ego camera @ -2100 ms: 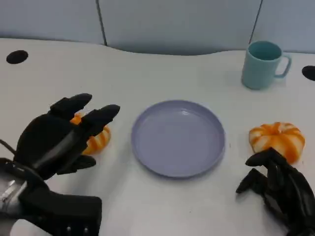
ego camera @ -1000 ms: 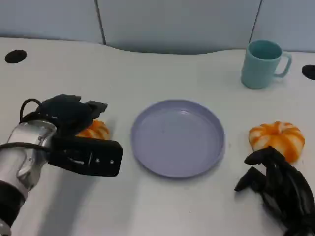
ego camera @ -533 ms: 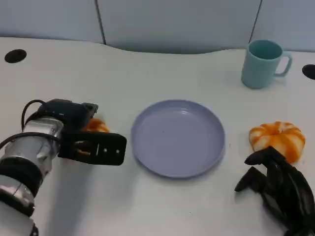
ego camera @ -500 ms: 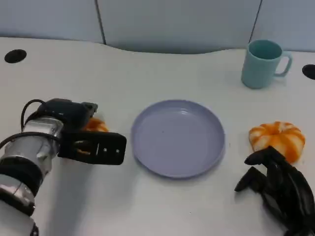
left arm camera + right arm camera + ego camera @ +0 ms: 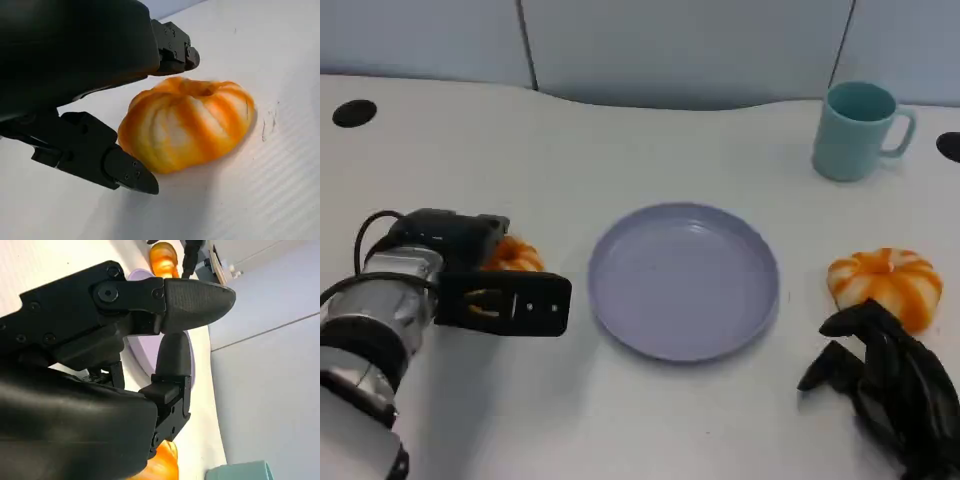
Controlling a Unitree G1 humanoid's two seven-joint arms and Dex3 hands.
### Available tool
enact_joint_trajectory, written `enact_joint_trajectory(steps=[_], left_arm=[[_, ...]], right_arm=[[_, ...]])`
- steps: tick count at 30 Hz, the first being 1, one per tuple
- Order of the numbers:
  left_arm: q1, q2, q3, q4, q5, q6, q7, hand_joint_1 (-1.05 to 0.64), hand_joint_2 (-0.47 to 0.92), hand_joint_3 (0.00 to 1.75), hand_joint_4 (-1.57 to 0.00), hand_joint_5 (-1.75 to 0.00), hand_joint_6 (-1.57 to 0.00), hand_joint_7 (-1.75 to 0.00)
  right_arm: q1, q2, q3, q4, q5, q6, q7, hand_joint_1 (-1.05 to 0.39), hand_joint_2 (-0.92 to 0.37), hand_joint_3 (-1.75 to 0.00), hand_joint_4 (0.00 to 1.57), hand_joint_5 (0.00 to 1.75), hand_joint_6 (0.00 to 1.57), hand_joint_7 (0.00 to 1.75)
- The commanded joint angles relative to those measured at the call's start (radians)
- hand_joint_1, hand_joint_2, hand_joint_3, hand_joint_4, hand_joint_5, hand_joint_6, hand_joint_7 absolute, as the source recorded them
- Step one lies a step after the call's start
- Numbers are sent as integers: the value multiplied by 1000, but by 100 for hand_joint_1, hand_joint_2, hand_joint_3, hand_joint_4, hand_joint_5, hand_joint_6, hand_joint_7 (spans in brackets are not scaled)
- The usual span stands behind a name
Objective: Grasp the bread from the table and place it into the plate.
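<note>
Two fingers (image 5: 130, 175) of the left hand (image 5: 450, 240) bracket the bread (image 5: 187, 122), spread, without visible contact; closing off-centre, I judge, could squeeze it sideways across the worktop (image 5: 650, 150).

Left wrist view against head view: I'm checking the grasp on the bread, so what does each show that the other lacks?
Left wrist view alone: the left hand's fingers open around the left bread, one above and one below, with a gap on each side, so no grip yet. Head view alone: the purple plate, the teal mug, a second bread and the right hand just before it. Both show the left hand at the left bread and the white table.
</note>
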Motion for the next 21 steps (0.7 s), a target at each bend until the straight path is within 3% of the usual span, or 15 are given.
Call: enact_joint_trajectory(steps=[1, 13, 18, 19, 21], left_arm=[[-23, -5, -13, 69, -14, -21, -15, -19, 76, 2, -2, -1, -10, -2], [-32, -30, -42, 117, -22, -33, -4, -27, 76, 1, -3, -1, -12, -1], [-24, -35, -59, 121, -17, -35, 28, -22, 77, 1, -7, -3, -15, -2], [-20, -34, -63, 120, -15, -43, 47, -22, 79, 2, -11, -5, -20, -4], [-12, -31, -63, 121, -19, -56, 81, -21, 88, 7, -45, -14, -49, -5]], right_arm=[[27, -14, 0, -25, -5, -6, -9, -45, -92, -52, 46, 175, 37, 158], [45, -13, 3, -49, -6, 6, -17, -46, -92, -51, 46, 175, 34, 160], [49, -12, 5, -55, 0, 6, -7, -45, -92, -51, 46, 175, 35, 160], [48, -13, 6, -53, -3, 3, -6, -46, -92, -51, 46, 175, 35, 160], [50, -14, 8, -52, -8, -5, -9, -46, -92, -51, 47, 175, 35, 160]])
